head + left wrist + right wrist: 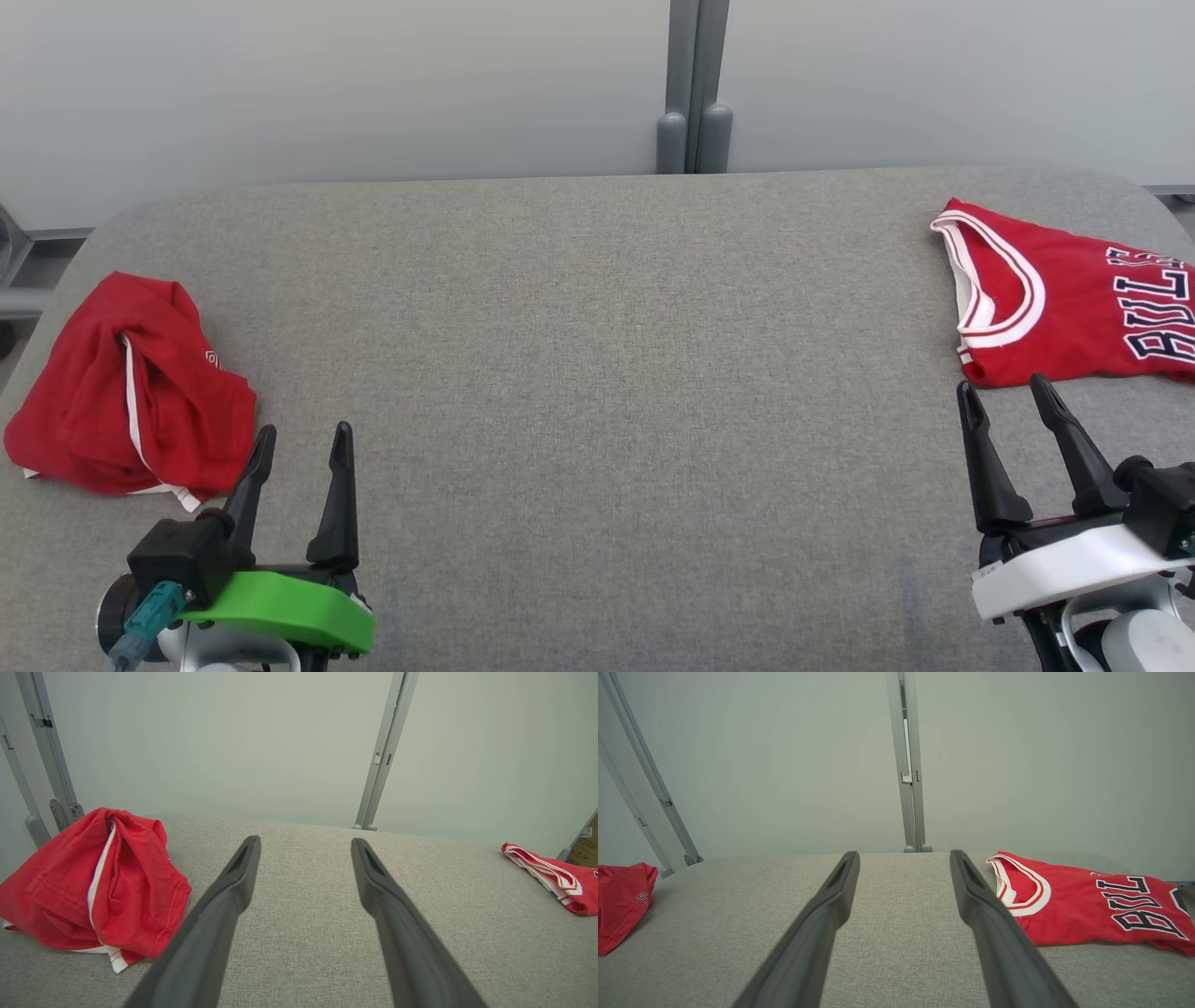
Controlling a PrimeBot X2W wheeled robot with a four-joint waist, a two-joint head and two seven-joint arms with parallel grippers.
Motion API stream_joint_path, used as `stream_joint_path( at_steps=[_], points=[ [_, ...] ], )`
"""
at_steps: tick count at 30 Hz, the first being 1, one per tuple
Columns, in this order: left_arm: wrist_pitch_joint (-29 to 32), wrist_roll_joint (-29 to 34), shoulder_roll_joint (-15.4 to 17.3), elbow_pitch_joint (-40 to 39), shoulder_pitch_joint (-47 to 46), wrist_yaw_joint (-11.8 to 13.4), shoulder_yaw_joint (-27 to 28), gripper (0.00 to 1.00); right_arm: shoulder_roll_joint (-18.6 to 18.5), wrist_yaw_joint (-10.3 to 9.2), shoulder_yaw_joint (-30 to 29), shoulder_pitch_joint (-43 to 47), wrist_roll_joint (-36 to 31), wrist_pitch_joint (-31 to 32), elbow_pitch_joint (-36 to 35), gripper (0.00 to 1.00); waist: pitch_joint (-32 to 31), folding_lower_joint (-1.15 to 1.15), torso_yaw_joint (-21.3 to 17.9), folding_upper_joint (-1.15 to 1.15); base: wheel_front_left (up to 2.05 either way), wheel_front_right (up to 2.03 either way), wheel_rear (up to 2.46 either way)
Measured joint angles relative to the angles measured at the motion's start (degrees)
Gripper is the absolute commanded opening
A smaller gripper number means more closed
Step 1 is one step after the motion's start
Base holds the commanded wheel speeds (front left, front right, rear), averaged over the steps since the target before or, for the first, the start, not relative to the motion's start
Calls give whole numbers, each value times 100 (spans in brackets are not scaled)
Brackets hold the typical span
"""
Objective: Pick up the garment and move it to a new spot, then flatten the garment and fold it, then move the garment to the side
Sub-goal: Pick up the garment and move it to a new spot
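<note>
Grippers sit low at the near edge of the grey padded table [597, 373] in the head view, both with fingers pointing away from the robot. The left gripper [305, 429], on its green mount, has its two dark fingers spread apart with nothing between them. One fingertip lies just beside the near corner of the crumpled red garment [121, 383], which sits bunched at the table's left end. The right gripper [1002, 383], on its white mount, is likewise spread and empty. Its fingertips are just short of the near edge of the red Bulls jersey [1074, 299], which lies flat at the table's right end. A grey post [693, 84] stands behind the table's far edge.

In the left wrist view, the left gripper [306, 841] hovers level over bare fabric with its fingers wide apart. The crumpled red garment [93, 882] is heaped to its left, white trim showing, and the jersey [551, 877] lies far off to the right.

In the right wrist view, the right gripper [905, 855] is spread over the table and grasps nothing. The jersey [1087, 905] lies just beside its right finger, and the crumpled garment [621, 900] is at the far left edge.
</note>
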Motion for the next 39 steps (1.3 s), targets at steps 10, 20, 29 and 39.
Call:
stream_joint_path(
  at_steps=[10, 20, 29, 39],
  points=[
    [-1, 0, -3, -3, 0, 5, 3, 100, 31, 0, -27, 15, -35, 1, -26, 100, 19, 0, 0, 0, 0, 0, 0],
    [-1, 5, -7, -16, -1, 4, -13, 100, 88, -1, -60, 30, -42, 1, -64, 100, 38, 0, 8, 0, 0, 0, 0],
    [-1, 57, -35, 56, -3, -1, -62, 100, 94, 2, -112, 128, -43, 0, -110, 100, 57, 0, 237, 0, 0, 0, 0],
    [5, 66, -46, 107, -9, -1, -74, 100, 146, 124, 113, 124, -63, 0, -116, 100, 80, 0, 773, 0, 0, 0, 0]
  ],
)
